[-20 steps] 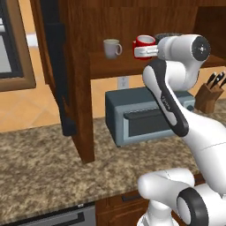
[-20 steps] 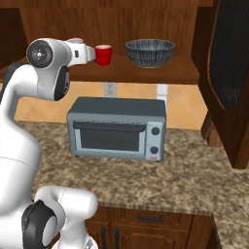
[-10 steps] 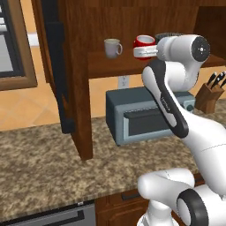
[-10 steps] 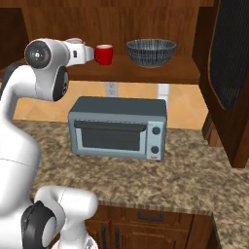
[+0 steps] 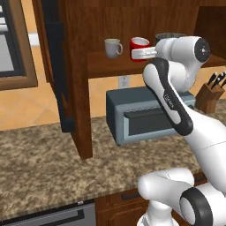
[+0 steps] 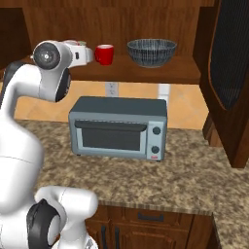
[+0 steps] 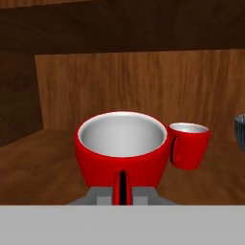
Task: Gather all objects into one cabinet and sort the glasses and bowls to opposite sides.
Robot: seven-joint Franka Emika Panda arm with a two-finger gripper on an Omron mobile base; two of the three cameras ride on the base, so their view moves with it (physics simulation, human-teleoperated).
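The white arm is reaching up to the plank shelf [image 5: 110,66] of the dark brown wall cabinet [image 5: 75,88], and its pincer [image 7: 122,191] is sitting right at a red cup [image 7: 122,150]. In the hand view, this cup is standing upright just ahead of the finger tips, its handle facing the camera; whether the pincer is clamped on it or merely close, I cannot tell. A second red cup [image 7: 189,145] is standing upright just behind and beside the first one. In the left base view, the pale grey-white mug [image 5: 113,47] is standing on the same shelf, apart from the red cups on their far left. In the right base view, the wide dark grey bowl [image 6: 151,52] is resting on the shelf to the right of the red cups. Below the shelf, a grey toaster oven [image 6: 119,127] is sitting on the speckled stone table [image 6: 185,180].
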